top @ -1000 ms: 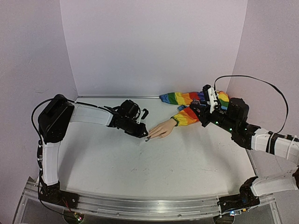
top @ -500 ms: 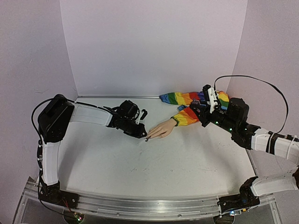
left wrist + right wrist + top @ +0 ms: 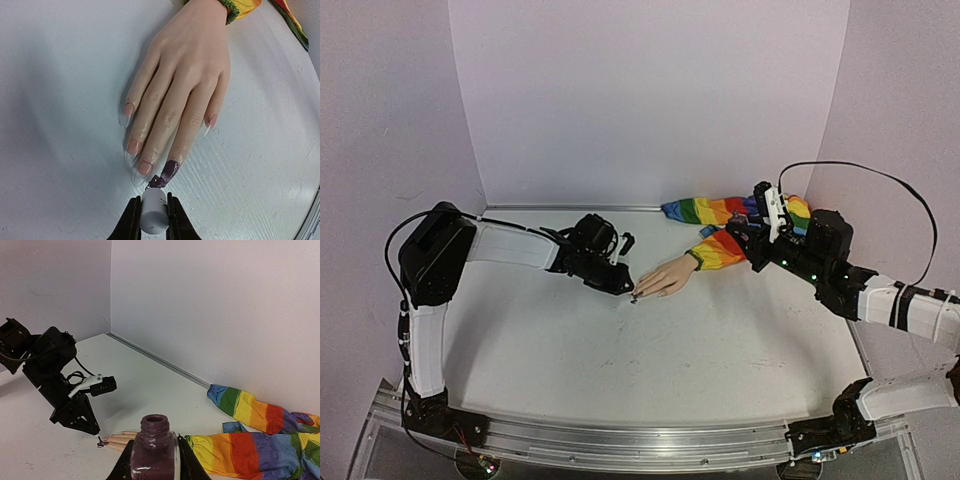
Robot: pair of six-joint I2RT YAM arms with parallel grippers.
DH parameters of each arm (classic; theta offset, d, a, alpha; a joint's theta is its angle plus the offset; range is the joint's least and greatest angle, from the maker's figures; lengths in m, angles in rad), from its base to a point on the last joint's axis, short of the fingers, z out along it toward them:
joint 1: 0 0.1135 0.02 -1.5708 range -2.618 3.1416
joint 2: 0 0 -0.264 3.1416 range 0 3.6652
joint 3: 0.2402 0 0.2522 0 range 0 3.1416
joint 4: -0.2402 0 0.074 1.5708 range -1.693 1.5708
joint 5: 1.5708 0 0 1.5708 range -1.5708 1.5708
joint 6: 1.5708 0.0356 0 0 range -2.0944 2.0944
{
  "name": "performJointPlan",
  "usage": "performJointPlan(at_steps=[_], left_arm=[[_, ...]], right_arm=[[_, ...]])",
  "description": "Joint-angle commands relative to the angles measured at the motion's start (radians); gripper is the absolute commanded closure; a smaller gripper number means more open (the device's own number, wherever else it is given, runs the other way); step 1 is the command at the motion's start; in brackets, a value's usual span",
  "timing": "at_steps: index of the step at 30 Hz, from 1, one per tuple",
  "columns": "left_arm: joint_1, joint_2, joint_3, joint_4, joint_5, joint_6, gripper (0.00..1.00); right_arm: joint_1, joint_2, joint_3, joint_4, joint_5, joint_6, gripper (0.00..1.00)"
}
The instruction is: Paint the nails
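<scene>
Flat and palm down on the white table (image 3: pixel 650 370), nearer its far edge than its near one and about midway between its side edges: a pale peach mannequin hand (image 3: pixel 667 276), smooth and slightly glossy. Long axis slanting from far right toward near left, fingers aimed at the left arm, wrist tucked into a rainbow-striped cloth sleeve (image 3: pixel 720 250) that runs off toward the right edge. Long, pointed, almond-shaped nails (image 3: pixel 133 147), mostly clear; one nail (image 3: pixel 170 169) coated dark purple. Clenched in the left gripper (image 3: pixel 152 204): a short white cylindrical brush cap (image 3: pixel 153 220), its purple-wet end right at the tip of that dark nail. Clamped in the right gripper (image 3: pixel 153 460): a small glass polish bottle (image 3: pixel 154 440), upright, uncapped, dark purple inside, near the sleeve
</scene>
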Motion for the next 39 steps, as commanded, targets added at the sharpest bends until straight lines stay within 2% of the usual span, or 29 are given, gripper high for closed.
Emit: performJointPlan(at_steps=[1, 7, 15, 39], left_arm=[[0.004, -0.108, -0.032, 0.036, -0.057, 0.009, 1.00], [0.003, -0.125, -0.017, 0.040, -0.025, 0.021, 1.00], [0.003, -0.064, 0.053, 0.038, 0.047, -0.006, 1.00], [0.003, -0.007, 0.068, 0.033, 0.065, -0.015, 1.00]], right_arm=[[-0.005, -0.010, 0.010, 0.072, -0.014, 0.000, 1.00], [-0.006, -0.013, 0.010, 0.072, -0.015, -0.001, 1.00], [-0.006, -0.012, 0.012, 0.072, -0.019, 0.000, 1.00], [-0.006, -0.013, 0.010, 0.073, -0.020, -0.001, 1.00]])
